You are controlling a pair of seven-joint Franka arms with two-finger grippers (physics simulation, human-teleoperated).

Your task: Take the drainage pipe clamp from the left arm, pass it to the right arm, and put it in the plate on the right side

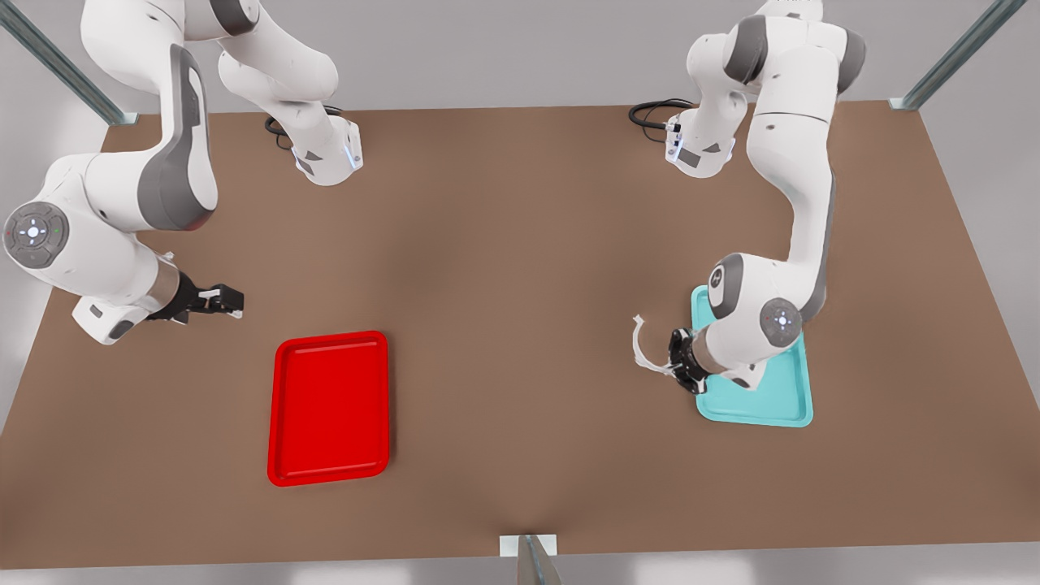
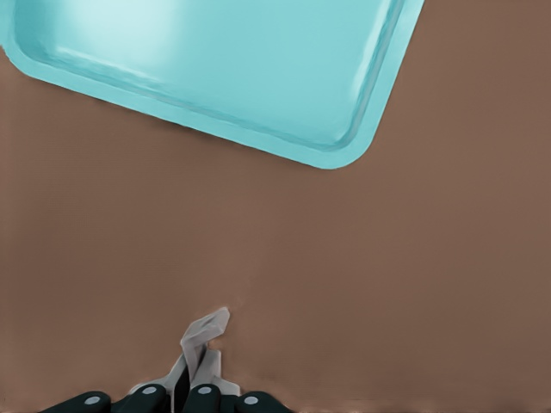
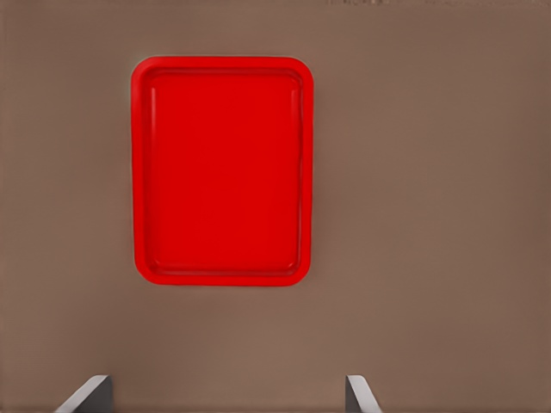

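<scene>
Red plate (image 1: 329, 408) lies flat on the brown bench (image 1: 520, 268), nearest the camera, left of centre in the front view. Teal tray (image 1: 764, 406) sits well apart at the front view's right. Left hand (image 1: 676, 367) hovers at the tray's left edge, pinched shut on the white clamp (image 1: 642, 348), which is lifted off the bench and sticks out to the left. Right hand (image 1: 231, 302) waits at the front view's far left, above the bench behind the plate, fingers (image 3: 86, 396) spread wide, holding nothing.
</scene>
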